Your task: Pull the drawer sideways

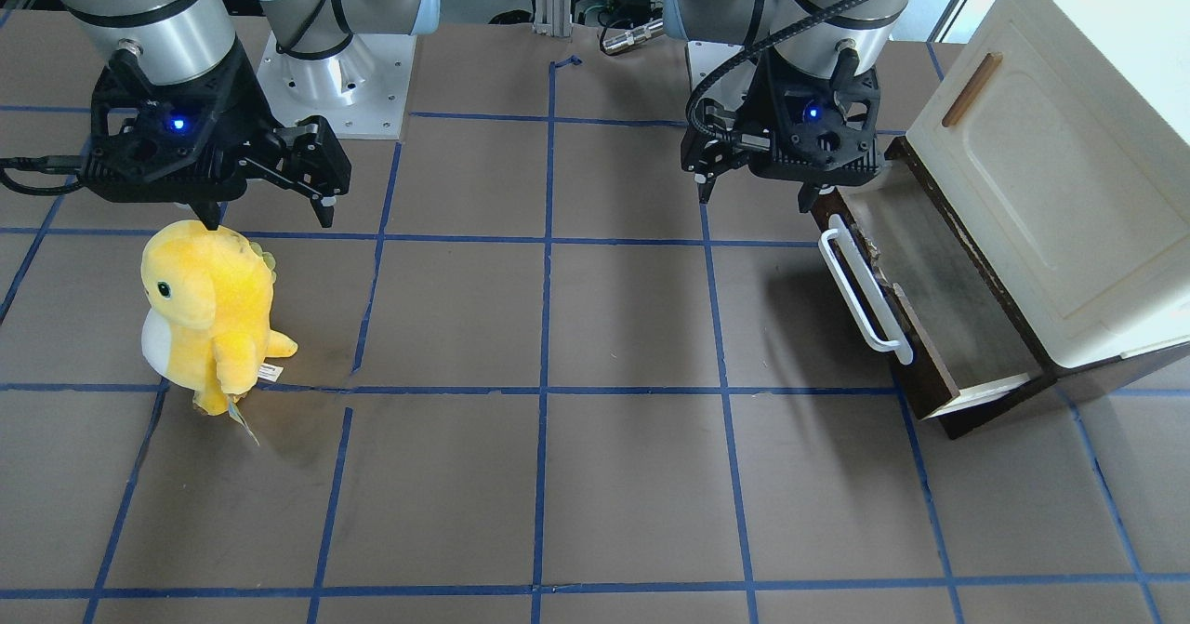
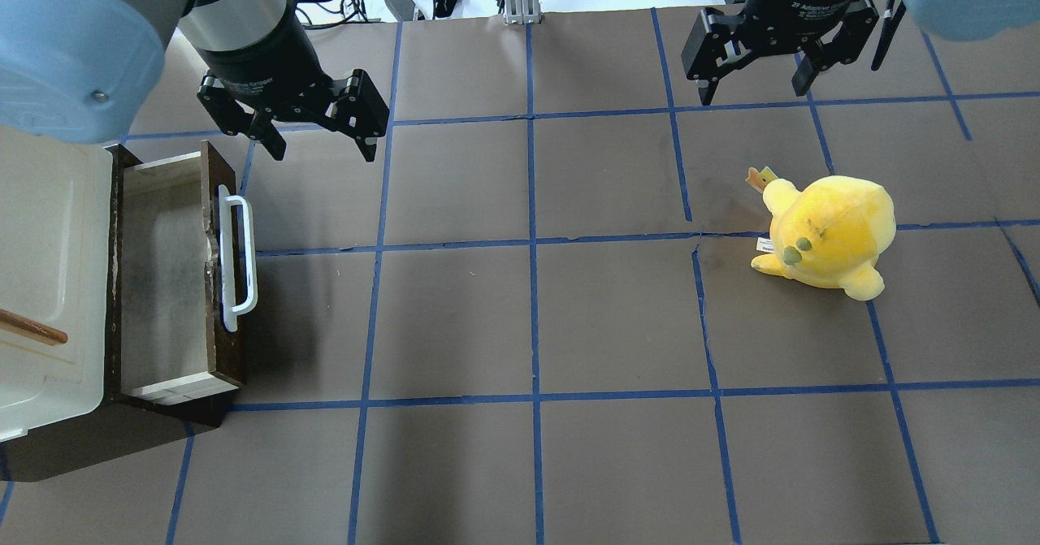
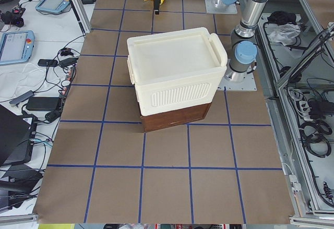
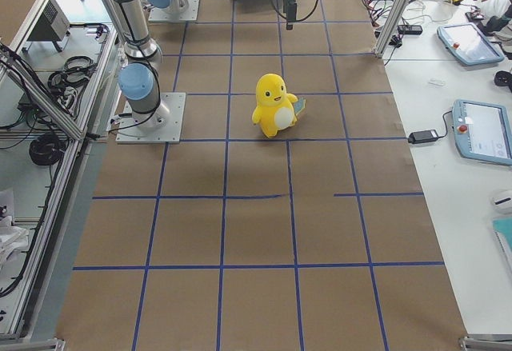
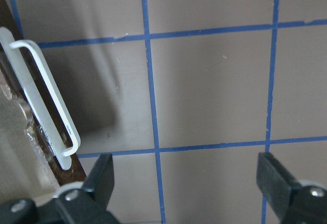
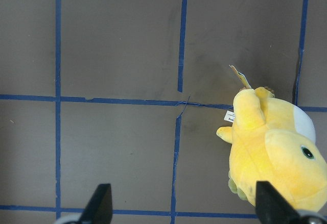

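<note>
The dark brown drawer (image 2: pixel 166 269) stands pulled out from under the cream cabinet (image 2: pixel 49 269), its pale inside bare. Its long white bar handle (image 2: pixel 238 261) faces the table's middle. The drawer (image 1: pixel 939 298) and handle (image 1: pixel 865 285) also show in the front view, and the handle (image 5: pixel 48 101) in the left wrist view. My left gripper (image 2: pixel 323 151) is open and empty, hanging above the table just past the handle's far end, apart from it; it also shows in the front view (image 1: pixel 755 198). My right gripper (image 2: pixel 752 94) is open and empty, far off at the right.
A yellow plush toy (image 2: pixel 825 232) stands on the table in front of my right gripper, also seen in the right wrist view (image 6: pixel 276 152). The cabinet door has a small wooden handle (image 1: pixel 971 89). Blue tape lines grid the brown table.
</note>
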Controlling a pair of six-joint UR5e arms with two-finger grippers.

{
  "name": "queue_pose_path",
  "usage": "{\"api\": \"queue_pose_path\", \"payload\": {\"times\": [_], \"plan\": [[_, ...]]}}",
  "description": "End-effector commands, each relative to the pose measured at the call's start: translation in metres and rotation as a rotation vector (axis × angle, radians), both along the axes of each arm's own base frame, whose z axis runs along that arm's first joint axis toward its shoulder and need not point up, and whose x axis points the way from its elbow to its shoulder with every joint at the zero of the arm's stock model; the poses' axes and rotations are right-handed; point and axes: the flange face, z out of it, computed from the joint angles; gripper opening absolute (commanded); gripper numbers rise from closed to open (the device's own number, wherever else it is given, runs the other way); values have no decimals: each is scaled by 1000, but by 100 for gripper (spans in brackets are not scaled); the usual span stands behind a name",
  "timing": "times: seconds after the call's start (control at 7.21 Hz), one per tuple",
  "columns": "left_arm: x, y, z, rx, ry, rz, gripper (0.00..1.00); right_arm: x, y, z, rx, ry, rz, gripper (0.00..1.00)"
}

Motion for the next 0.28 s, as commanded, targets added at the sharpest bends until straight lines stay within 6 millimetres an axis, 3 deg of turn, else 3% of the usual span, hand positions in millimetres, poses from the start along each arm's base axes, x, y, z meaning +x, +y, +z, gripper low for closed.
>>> {"api": "queue_pose_path", "payload": {"times": [0.0,0.14], "plan": [[0,-1,-7,-10,-4,-7,100,0,0,0,0,0,0,100],[0,-1,-7,-10,-2,-7,100,0,0,0,0,0,0,100]]}}
